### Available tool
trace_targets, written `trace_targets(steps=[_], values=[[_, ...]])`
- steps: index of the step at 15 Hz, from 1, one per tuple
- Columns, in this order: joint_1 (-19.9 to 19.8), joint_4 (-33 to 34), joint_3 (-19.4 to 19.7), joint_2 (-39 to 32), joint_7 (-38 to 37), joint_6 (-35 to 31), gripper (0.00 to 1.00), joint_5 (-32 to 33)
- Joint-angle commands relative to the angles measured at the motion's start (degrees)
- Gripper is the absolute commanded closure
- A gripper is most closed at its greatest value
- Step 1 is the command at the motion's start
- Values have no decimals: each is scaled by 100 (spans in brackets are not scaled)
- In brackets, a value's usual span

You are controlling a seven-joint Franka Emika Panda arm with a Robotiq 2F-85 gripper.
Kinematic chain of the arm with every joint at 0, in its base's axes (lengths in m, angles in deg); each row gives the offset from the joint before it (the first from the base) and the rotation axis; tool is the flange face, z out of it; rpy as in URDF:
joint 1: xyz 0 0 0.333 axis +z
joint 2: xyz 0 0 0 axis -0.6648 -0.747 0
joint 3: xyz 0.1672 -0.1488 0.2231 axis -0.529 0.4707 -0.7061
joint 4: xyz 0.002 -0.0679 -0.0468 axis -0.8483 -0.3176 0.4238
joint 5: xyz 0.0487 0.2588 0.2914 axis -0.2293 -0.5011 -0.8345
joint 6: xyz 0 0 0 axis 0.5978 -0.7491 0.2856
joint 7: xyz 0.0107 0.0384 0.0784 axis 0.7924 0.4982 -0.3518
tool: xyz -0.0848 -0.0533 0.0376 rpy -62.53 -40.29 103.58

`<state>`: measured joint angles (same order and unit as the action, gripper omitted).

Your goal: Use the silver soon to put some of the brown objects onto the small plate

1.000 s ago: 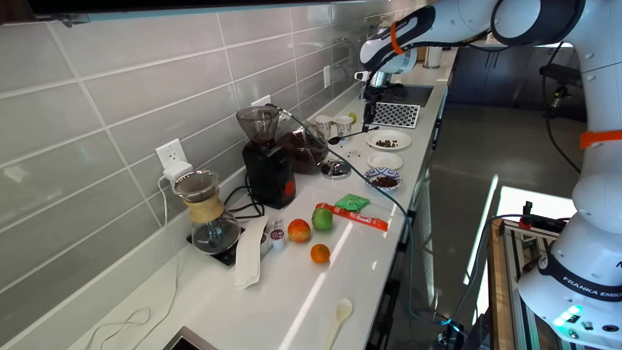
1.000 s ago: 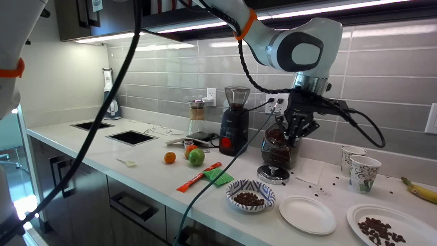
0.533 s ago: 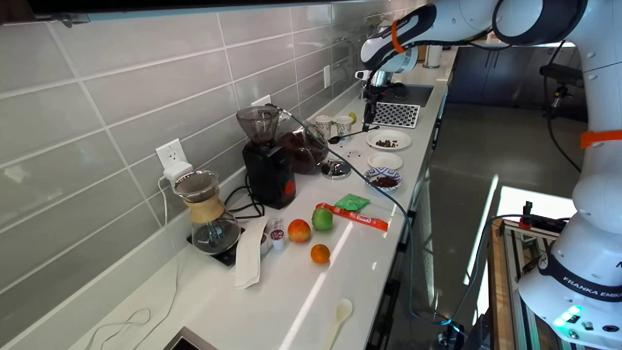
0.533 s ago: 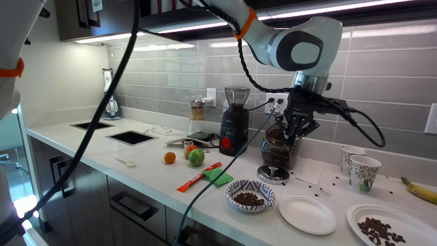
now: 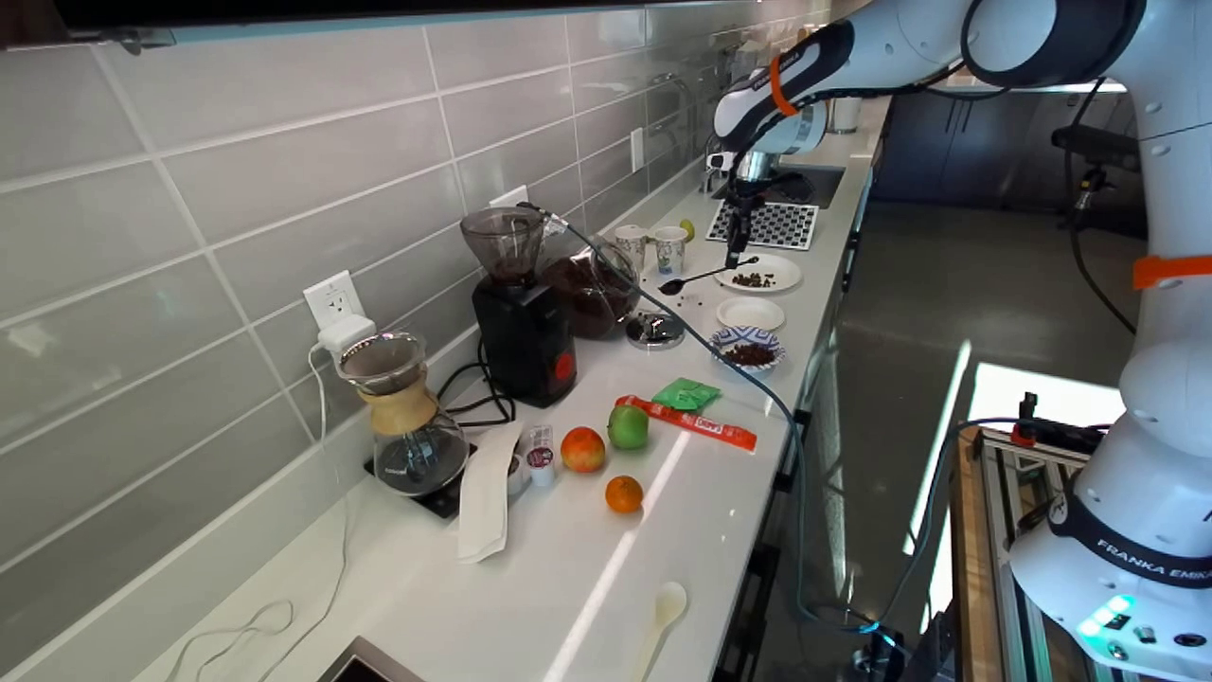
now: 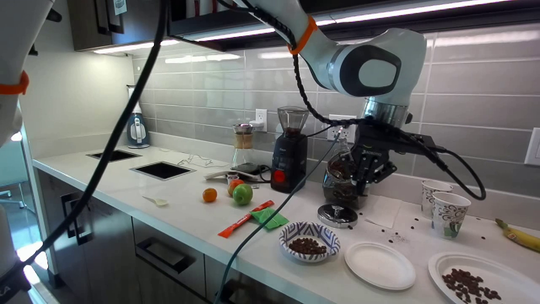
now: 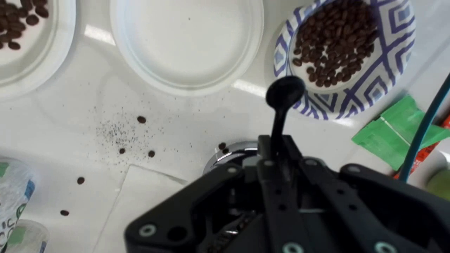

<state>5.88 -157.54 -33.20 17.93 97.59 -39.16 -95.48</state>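
My gripper (image 7: 277, 142) is shut on the handle of a dark-looking spoon (image 7: 285, 92); its shut fingers also show in both exterior views (image 5: 735, 258) (image 6: 361, 185). The spoon's bowl (image 5: 671, 286) is in the air, overlapping the patterned bowl's rim in the wrist view; I see no beans in it. The small plate (image 7: 190, 42) is white and bare and lies between the patterned bowl (image 6: 310, 230) and a larger white plate (image 6: 447, 261); it also shows in both exterior views (image 5: 750, 314) (image 6: 379, 266). Brown beans lie in the patterned bowl (image 7: 334, 42) and on the larger plate (image 7: 14, 24).
A glass jar of beans (image 6: 339, 185) and its chrome lid (image 6: 337, 215) stand behind the bowl. Two paper cups (image 6: 450, 215) and a banana (image 6: 523, 238) are along the wall. A blue cable (image 6: 261, 226) crosses near the bowl. Loose beans (image 7: 141, 119) are on the counter.
My gripper has moved down and towards the counter's front edge with the spoon held in it. The plates, bowl and beans have not moved.
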Motion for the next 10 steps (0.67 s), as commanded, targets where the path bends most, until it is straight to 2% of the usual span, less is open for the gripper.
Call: trace_targets(steps=[1,5,10], values=[[-1,-1151,207,541,565,-667,98,-163],[-45,-1952,348,866,981,-1467,98,-368],[-52,-2457,413,1134,1292,-1873,98,-873]])
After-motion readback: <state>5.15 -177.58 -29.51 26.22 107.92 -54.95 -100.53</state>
